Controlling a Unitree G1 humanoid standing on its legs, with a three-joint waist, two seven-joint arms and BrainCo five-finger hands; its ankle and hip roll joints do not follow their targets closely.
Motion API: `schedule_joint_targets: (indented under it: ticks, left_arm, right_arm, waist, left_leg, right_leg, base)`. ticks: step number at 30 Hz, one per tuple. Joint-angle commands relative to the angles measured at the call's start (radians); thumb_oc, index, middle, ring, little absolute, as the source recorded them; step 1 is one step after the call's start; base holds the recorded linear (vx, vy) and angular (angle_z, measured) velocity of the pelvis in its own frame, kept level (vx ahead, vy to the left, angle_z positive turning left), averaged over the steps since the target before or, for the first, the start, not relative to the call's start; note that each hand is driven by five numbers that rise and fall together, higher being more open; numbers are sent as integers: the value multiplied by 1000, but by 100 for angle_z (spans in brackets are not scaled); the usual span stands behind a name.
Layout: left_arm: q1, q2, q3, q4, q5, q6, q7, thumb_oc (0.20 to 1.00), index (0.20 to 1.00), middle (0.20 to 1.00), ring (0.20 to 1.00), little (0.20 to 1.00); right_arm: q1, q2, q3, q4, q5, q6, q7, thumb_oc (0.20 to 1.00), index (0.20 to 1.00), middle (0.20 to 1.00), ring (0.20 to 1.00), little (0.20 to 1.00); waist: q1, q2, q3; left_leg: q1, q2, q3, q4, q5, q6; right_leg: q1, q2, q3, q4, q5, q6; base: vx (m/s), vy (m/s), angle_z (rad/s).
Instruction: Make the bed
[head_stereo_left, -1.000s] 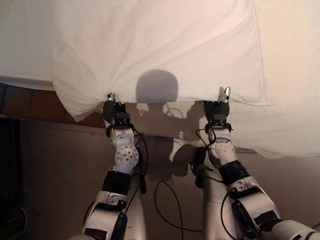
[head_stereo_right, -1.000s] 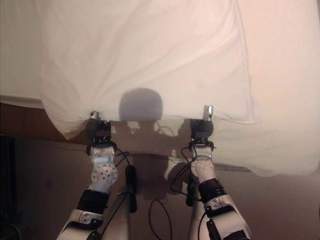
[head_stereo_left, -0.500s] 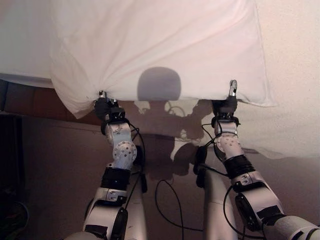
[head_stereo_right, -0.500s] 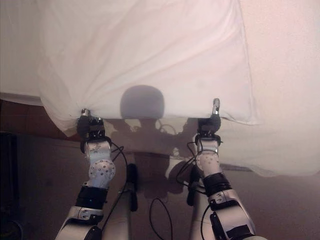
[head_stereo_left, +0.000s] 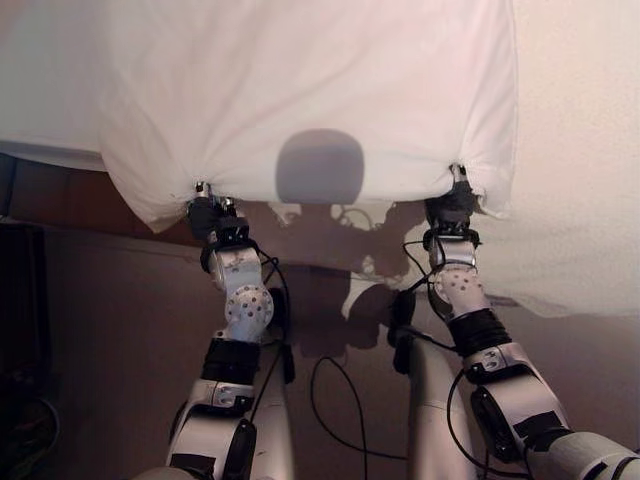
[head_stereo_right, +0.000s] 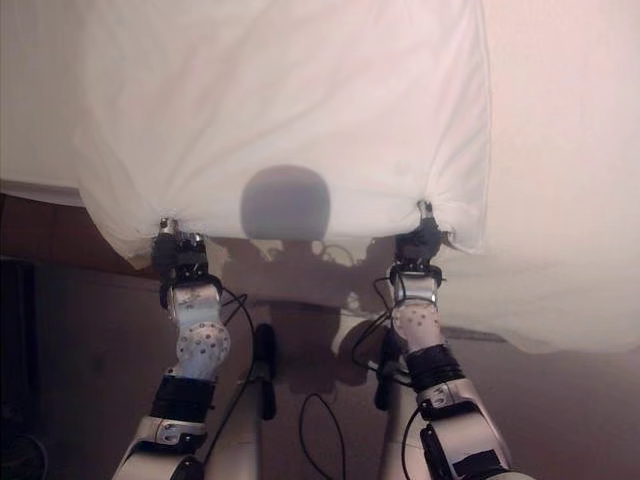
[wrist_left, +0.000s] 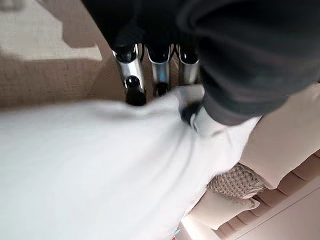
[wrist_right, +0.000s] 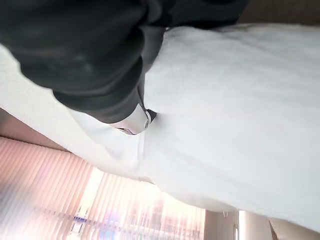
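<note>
A large white pillow (head_stereo_left: 310, 90) hangs before me, over the near edge of the bed. My left hand (head_stereo_left: 208, 212) is shut on its near lower-left corner, the cloth bunched into folds there. In the left wrist view the cloth (wrist_left: 100, 165) is pinched between the fingers (wrist_left: 131, 60) and the thumb. My right hand (head_stereo_left: 455, 205) is shut on the near edge close to the pillow's right corner, where the cloth gathers in a pucker. The right wrist view has the thumb (wrist_right: 132, 122) pressed into the white cloth (wrist_right: 240, 110).
A white textured bed cover (head_stereo_left: 580, 150) lies to the right and drapes over the bed's side below the pillow. Brown floor and a dark bed frame (head_stereo_left: 60, 200) lie at the left. A beige woven cushion (wrist_left: 235, 182) sits past the pillow.
My right hand, with a finger raised over the pillow's edge before, has closed on it. The pillow's right corner has drawn in and puckered. The left hand keeps its hold.
</note>
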Motion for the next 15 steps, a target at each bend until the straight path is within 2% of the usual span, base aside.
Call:
schedule_joint_targets:
  ticks: [1,15]
  left_arm:
    - [49,50,113,-55,12,-103,-7,1000,1000,1000,1000,1000]
    - [27,-14,71,91,-153,-88,10,1000,1000,1000,1000,1000]
  right_arm:
    - [42,13,-26,-114,-36,-46,75,200,200,200,200,200]
    - [100,44,68,-299,-35,-56,141,200,200,200,200,200]
  waist:
    - [-9,9,-93]
    - [-39,1,-88]
  left_leg:
    - [-61,-102,39,30,-41,143]
    - [-64,-94,61,47,-49,146]
  right_leg:
    - [15,69,-15,-85,55,30]
    - [3,71,0,-70,59,30]
  base:
    - [0,0,0]
    - [0,0,0]
